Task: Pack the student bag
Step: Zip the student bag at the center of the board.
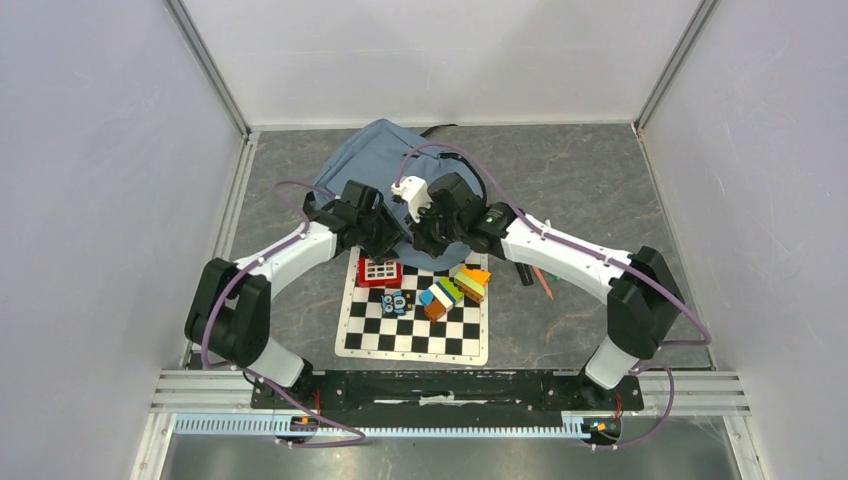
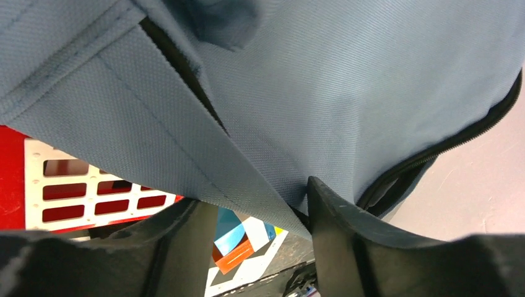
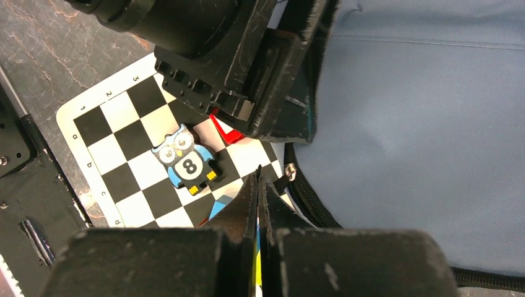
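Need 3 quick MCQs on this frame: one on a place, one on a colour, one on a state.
1. Where does the owl piece lie?
A) on the chessboard
B) on the student bag
C) in the right pincer

2. What colour is the student bag?
A) red
B) dusty blue
C) green

3. How is the right pincer?
A) wide open
B) shut
C) clamped on the owl piece

Key: 1A, the owl rests flat on the board's squares. 2B, blue fabric fills much of both wrist views. 3B, its jaws meet with no gap, and the owl lies apart from them.
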{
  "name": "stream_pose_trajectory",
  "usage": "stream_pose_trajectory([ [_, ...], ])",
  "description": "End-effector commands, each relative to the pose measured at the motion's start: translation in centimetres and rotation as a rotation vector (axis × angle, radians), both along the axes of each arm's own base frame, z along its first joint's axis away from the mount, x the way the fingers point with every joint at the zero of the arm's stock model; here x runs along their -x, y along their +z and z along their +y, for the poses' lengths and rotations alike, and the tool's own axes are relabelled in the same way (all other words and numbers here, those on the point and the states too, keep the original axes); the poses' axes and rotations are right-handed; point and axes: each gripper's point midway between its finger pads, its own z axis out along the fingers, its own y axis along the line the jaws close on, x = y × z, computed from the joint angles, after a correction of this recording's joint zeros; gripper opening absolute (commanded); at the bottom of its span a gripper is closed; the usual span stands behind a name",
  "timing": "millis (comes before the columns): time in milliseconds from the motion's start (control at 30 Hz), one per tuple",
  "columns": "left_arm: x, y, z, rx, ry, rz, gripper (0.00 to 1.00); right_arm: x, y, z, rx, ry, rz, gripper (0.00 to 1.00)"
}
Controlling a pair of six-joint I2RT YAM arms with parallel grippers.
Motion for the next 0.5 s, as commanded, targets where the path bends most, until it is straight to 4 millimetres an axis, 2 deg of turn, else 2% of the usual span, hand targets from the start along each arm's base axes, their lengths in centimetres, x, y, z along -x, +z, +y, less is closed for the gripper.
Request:
stream_pose_trajectory([
  [0, -0.4, 0.4, -0.8, 0.039, 0.016, -0.015, 0.51, -0.5, 3.3, 0.2, -0.076, -0.016, -0.069, 0.00],
  [133, -1.1, 1.8, -0.4, 0.016, 0.025, -0.064, 0.21, -1.1, 3.3, -0.8, -0.041, -0.061, -0.113, 0.00],
  [200, -1.5, 2.9, 0.0, 0.000, 0.031, -0.099, 0.13, -1.6, 2.7, -1.9, 0.010, -0.099, -0.142, 0.00],
  [300, -1.7, 4.3, 0.7, -0.041, 0.026, -0.137, 0.05, -2.7, 1.7, -4.4, 0.108, -0.189, -0.191, 0.00],
  [467, -2.1, 5.9, 2.5, -0.121, 0.028, -0.175, 0.02, -4.4, 1.4, -9.3, 0.265, -0.384, -0.292, 0.00],
])
